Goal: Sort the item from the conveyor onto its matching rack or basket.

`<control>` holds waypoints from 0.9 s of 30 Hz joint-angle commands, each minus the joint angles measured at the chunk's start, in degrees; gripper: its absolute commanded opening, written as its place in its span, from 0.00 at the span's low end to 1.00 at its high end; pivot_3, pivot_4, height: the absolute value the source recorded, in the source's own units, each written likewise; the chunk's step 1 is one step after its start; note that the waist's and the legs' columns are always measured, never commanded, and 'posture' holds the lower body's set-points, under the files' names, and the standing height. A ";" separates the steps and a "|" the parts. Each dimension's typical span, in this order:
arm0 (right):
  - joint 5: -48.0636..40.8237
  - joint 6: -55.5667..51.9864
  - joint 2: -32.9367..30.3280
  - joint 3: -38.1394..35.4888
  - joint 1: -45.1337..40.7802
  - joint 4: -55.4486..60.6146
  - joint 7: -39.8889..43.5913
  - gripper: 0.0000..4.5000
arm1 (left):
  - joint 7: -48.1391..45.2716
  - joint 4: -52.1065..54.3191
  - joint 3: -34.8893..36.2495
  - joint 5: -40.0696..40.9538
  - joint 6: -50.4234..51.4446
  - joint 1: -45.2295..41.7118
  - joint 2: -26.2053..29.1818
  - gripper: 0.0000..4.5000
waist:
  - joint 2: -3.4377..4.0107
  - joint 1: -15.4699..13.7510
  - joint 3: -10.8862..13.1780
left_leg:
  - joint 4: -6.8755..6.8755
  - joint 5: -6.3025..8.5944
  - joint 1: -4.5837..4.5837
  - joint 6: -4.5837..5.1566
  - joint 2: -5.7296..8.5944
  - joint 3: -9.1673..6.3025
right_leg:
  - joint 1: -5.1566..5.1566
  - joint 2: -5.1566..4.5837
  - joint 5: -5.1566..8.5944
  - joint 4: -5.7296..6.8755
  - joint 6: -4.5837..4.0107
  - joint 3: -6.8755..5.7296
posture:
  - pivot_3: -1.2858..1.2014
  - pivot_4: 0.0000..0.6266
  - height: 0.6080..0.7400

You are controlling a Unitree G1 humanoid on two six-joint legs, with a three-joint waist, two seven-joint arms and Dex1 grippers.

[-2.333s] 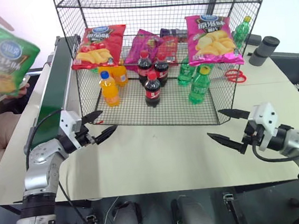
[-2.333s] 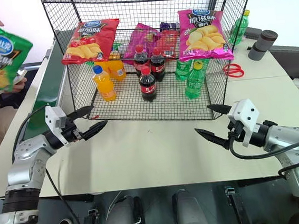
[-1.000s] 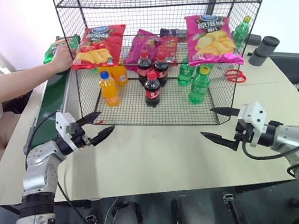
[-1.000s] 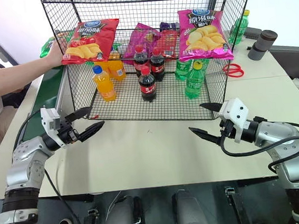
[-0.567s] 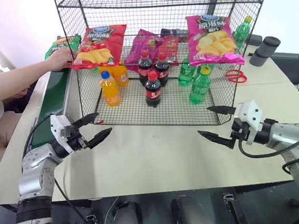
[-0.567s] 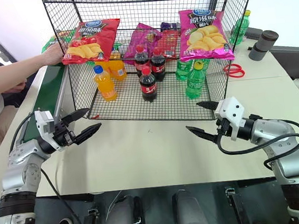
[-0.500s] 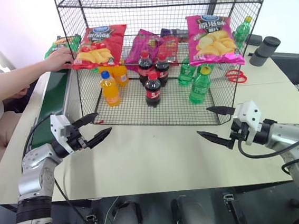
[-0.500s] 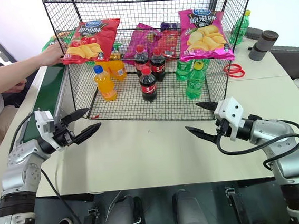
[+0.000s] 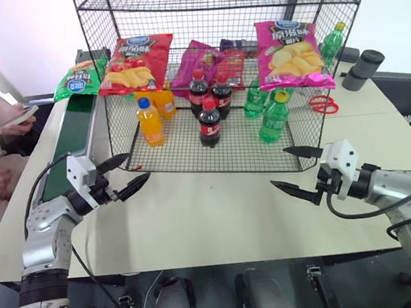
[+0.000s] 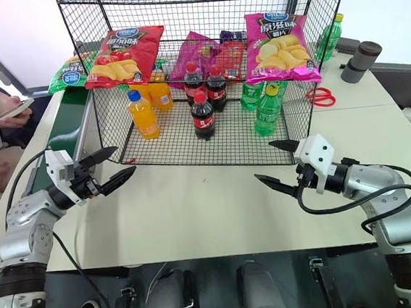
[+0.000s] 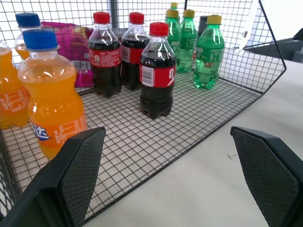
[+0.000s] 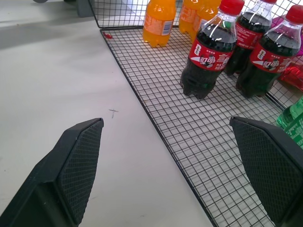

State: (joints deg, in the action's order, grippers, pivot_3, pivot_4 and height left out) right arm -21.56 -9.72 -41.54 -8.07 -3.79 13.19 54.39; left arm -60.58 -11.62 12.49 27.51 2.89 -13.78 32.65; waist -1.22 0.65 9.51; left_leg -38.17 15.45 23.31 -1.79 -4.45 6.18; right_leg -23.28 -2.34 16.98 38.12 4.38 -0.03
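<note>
Head view: the green crisp bag (image 9: pixel 76 80) is seen lying at the conveyor's (image 9: pixel 65 149) far end, beside the rack (image 9: pixel 219 109); light, puffy and slippery, it is best pinched at a crimped edge. Wrist views: the left gripper (image 11: pixel 177 182) and right gripper (image 12: pixel 182 165) are shown spread wide, empty.

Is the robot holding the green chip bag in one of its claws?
No, the green chip bag lies on the conveyor, and the left claw and right claw are both open and empty.
</note>
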 commanded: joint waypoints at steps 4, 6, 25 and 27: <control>-0.57 0.67 0.16 -0.37 0.37 1.74 -0.10 0.99 | -0.14 1.05 1.20 0.33 -0.01 -1.43 1.80 1.00 | 0.00 0.01 0.00 | 0.00 0.00 0.00 0.00 0.00 0.00 | 0.00 0.00 0.00 0.00 0.00 0.00 | 0.52 0.24 1.00; -0.42 0.81 -0.11 -0.04 -0.35 0.95 0.38 0.99 | 1.43 1.35 1.24 -0.84 -1.49 -0.54 1.25 1.00 | 0.00 0.03 0.00 | 0.00 0.00 0.00 0.00 0.00 0.00 | 0.00 0.00 0.00 0.00 0.00 0.00 | 0.52 0.24 1.00; 0.59 1.84 0.38 2.90 -6.77 -4.31 3.40 0.99 | 4.60 8.21 2.42 0.47 0.05 7.30 1.57 1.00 | 0.00 0.09 0.00 | 0.00 0.00 -0.01 0.00 -0.03 0.00 | -0.01 -0.02 0.00 0.00 0.00 0.01 | 0.52 0.24 1.00; 0.24 1.25 0.37 3.23 -6.75 -4.07 3.80 0.99 | 4.63 8.46 2.45 0.51 -0.23 7.28 1.53 1.00 | 0.00 0.05 0.00 | 0.00 0.00 -0.01 0.00 -0.03 -0.01 | -0.01 -0.02 0.00 0.00 -0.01 0.01 | 0.52 0.24 1.00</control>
State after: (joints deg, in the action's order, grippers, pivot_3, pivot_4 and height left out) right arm -20.54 -8.97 -41.45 -4.67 -9.89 8.53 57.79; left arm -56.05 -5.37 13.16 26.92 3.19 -6.42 33.55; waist -1.22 0.71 9.51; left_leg -38.16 15.45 23.30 -1.79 -4.47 6.17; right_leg -23.29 -2.36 16.98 38.12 4.38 -0.03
